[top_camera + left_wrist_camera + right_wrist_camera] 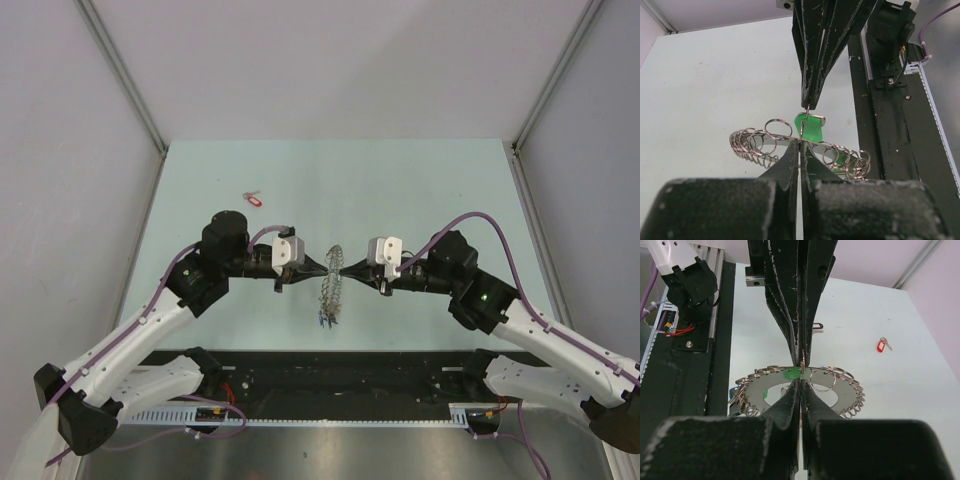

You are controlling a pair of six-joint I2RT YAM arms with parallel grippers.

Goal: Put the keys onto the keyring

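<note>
Top view first: both arms meet over the middle of the desk [420, 190]. The keyring [333, 275] sits edge-on between the left end effector [315, 272] and the right end effector [352, 279], with a few small tagged keys dangling off its near end. A red-tagged key [254, 199] lies well apart on the far left, not on the ring yet.

Left wrist view: the left end effector [800, 146] is clamped tight on the keyring [752, 145] rim, and the right end effector [808, 102] comes in from the opposite side, also closed. A green-tagged key [810, 129] sits right at the pinch point. I can't tell whether either one has the hoop itself or just one of the little wire loops around it.

Right wrist view: same story mirrored, with the right end effector [801, 387] pinched on the near rim and the left one meeting it from above. The red-tagged key [883, 345] is off to the side.

What worries me: both grips are on thin metal. If the arms pull or twist unevenly, the ring could slip out and drop. The green key may also pop off if it isn't fully threaded.
</note>
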